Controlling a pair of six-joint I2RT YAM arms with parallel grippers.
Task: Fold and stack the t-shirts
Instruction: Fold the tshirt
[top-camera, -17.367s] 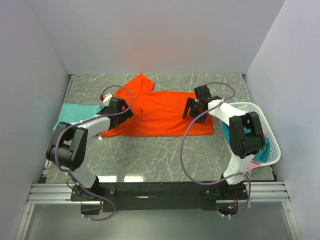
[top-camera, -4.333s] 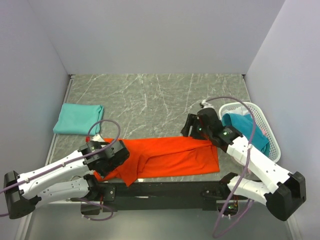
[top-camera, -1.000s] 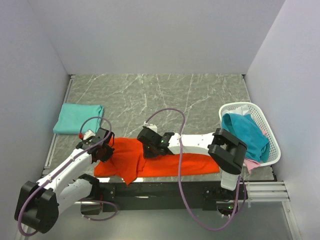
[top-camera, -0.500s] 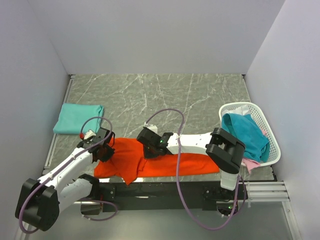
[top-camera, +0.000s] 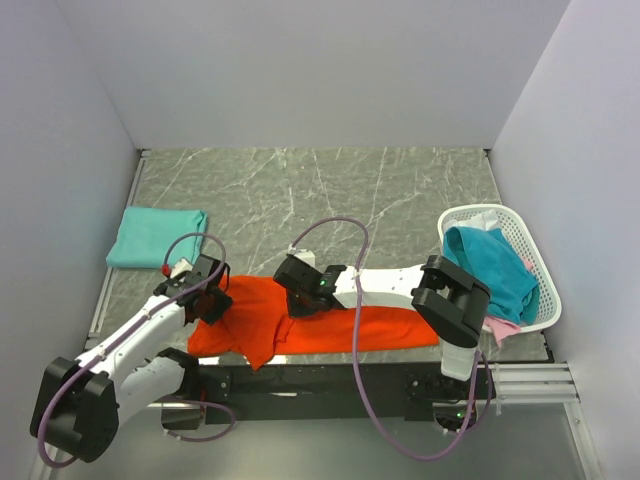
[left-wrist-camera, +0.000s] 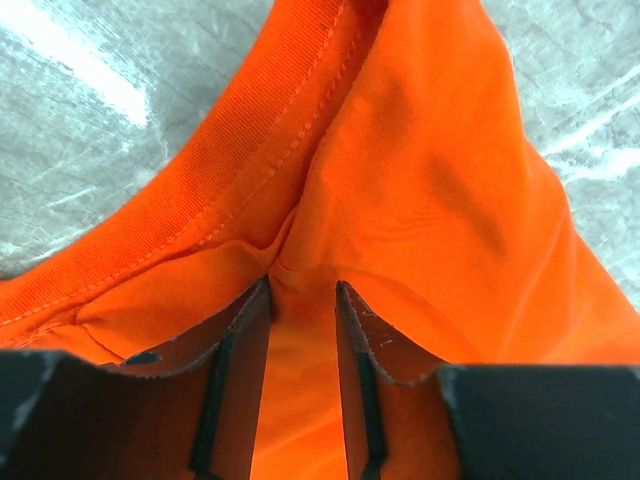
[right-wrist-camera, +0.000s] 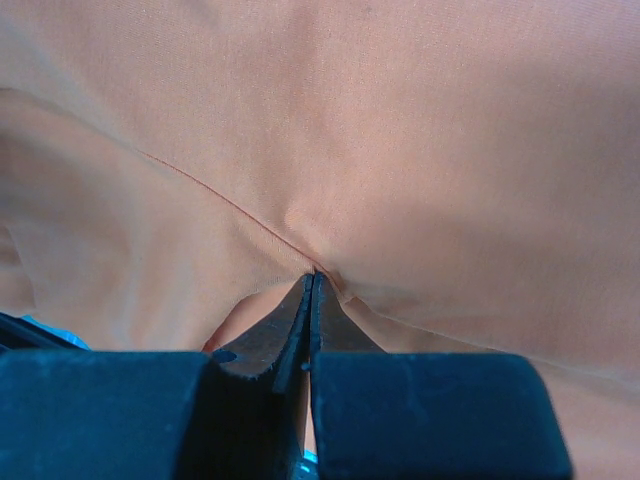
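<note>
Grey marbled tabletop (top-camera: 350, 190), boxed in on three sides by plain pale walls (top-camera: 320, 70).

6 o'clock, near edge: orange t-shirt (top-camera: 390, 325), laid as a long left-to-right band, part-folded, its left end bunched. Judged mid-fold, set close to the arm bases for reach by both.

7 o'clock end of the band: left gripper (left-wrist-camera: 302, 290), jaws parted, straddling a pucker of cloth beside the ribbed collar (left-wrist-camera: 250, 130), nothing clamped. Likely placed to pin down or retake that end.

Centre of the band: right gripper (right-wrist-camera: 312, 280), clenched on a small pinch of the orange cloth, a seam (right-wrist-camera: 220, 205) running into its tips, arm stretched across from the 5 o'clock base. Probably the anchor for a crosswise fold.

3 to 4 o'clock: white lattice basket (top-camera: 470, 212), with a loose teal t-shirt (top-camera: 495, 270) on top and a pink t-shirt (top-camera: 505, 328) showing at its near side. Unfolded stock, by the look of it.

9 to 10 o'clock: folded teal-green t-shirt (top-camera: 155, 237), flat, well apart from the orange one. Presumably the base of the stack.

Hidden or unclear:
- number of cloth layers under either gripper
- position of the sleeves
- anything lower in the basket
- right wrist view filled wholly by cloth, no tabletop for bearings
- parts of the band covered by both arms
</note>
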